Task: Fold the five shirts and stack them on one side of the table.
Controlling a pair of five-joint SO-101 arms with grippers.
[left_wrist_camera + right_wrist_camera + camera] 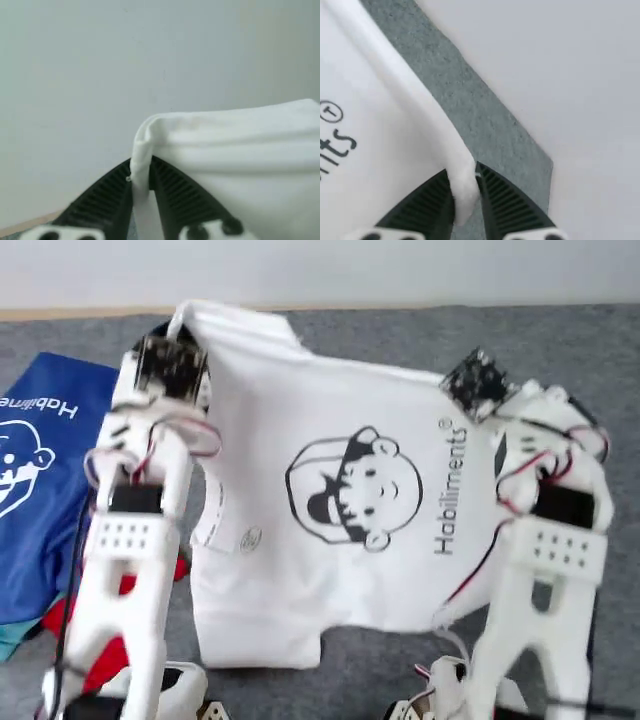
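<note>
At the far edge of the white shirt [340, 530], each of my claws holds one corner. The left claw [141, 176] is closed narrowly on a bunched fold of the cloth, and the right claw [465, 179] is closed the same way on a rolled edge beside the print. From the high view, the shirt lies spread between my arms with its printed side up. Its near part rests on the grey table [400, 330], and its far edge appears to be raised in my grip. I judge this to be the first fold of this garment, with the held edge to be carried toward the near edge. A blue shirt [40, 460] lies loose at the table's left side, on top of red cloth [105, 660] and a sliver of teal cloth [10, 640]. That pile looks rumpled rather than folded, so no finished stack can be made out. By this reading the task is at an early stage, and all the garments in sight remain to be folded and stacked.
</note>
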